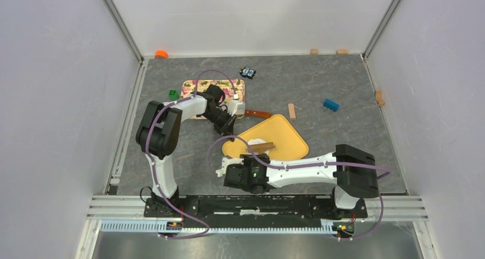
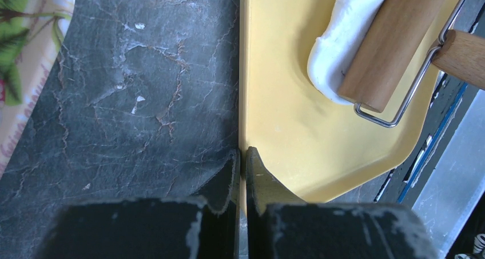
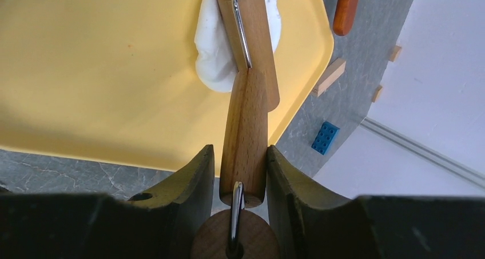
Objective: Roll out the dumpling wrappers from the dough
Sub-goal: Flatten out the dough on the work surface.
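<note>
Pincers first: seen from above, the left pincer sits at the left corner of the yellow board. The right pincer reaches in from the near side to the rolling pin. The pin lies on the dough, a white lump on the left part of the board. I cannot read either grip from up here.

From the left wrist, the fingers are nearly together, pinching the thin rim of the board. That hold is narrow. A hard push from the pin could slide the rim out of it, and the board would then skate on the grey tabletop. The dough looks thick and rounded, with the roller over the middle of it.

From the right wrist, the jaws stand partly apart and clamp the wooden handle between them. The roller covers the middle of the dough, close to the board's edge. To my eye there are three risks:
- The soft dough sticks to the wood and lifts off with it.
- The dough gets squeezed toward that edge and over it.
- The round handle twists in the grip, so the roller runs skewed and flattens the lump unevenly.
</note>
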Available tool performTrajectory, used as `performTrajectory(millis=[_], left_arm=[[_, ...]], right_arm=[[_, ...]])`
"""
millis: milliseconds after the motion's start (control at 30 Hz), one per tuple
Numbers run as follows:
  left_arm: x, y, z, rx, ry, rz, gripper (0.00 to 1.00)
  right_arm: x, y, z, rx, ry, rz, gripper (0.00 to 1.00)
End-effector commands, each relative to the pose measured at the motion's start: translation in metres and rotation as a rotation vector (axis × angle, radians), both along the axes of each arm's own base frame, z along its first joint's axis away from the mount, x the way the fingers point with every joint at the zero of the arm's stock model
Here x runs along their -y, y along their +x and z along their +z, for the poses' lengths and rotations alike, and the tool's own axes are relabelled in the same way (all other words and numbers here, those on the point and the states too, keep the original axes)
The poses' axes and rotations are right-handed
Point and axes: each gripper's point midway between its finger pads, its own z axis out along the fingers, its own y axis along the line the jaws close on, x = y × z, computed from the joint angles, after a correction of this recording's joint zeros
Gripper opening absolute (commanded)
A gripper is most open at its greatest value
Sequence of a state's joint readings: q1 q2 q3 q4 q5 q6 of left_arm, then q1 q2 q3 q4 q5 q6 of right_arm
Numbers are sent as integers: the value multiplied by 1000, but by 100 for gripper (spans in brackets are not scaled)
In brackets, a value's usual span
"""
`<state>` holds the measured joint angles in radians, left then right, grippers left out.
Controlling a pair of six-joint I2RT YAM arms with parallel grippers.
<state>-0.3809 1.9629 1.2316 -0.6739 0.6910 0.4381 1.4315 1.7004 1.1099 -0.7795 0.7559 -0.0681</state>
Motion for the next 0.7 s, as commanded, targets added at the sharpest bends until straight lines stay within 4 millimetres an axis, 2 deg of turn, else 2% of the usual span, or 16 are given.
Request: performTrajectory(millis=[0, 67, 167, 233, 300, 400, 500, 600, 667], left_arm=[[-21, -9, -29, -47, 125, 11, 2], [-20, -9, -29, -46, 124, 10, 2], [-21, -9, -29, -47, 123, 10, 2], [-20, -9, -29, -47, 123, 11, 2], [-21, -9, -29, -48, 125, 11, 2], [-21, -9, -29, -48, 125, 11, 2], [-21, -9, -29, -48, 125, 12, 2], [-21, -9, -30, -50, 126, 12, 2], [-21, -9, -29, -49, 125, 12, 2]], right_arm=[[-1, -83, -59, -369, -9, 33, 0], [9, -104, -66, -393, -53, 30, 0], [17, -117, -75, -432, -43, 1, 0], [16, -105, -76, -390, -26, 6, 0], [13, -81, -75, -348, -28, -20, 0], [-2, -52, -67, -290, 4, -22, 0], [-17, -46, -59, -284, 78, -4, 0], [-21, -67, -60, -344, 130, 22, 0], [-9, -89, -69, -377, 92, 24, 0]])
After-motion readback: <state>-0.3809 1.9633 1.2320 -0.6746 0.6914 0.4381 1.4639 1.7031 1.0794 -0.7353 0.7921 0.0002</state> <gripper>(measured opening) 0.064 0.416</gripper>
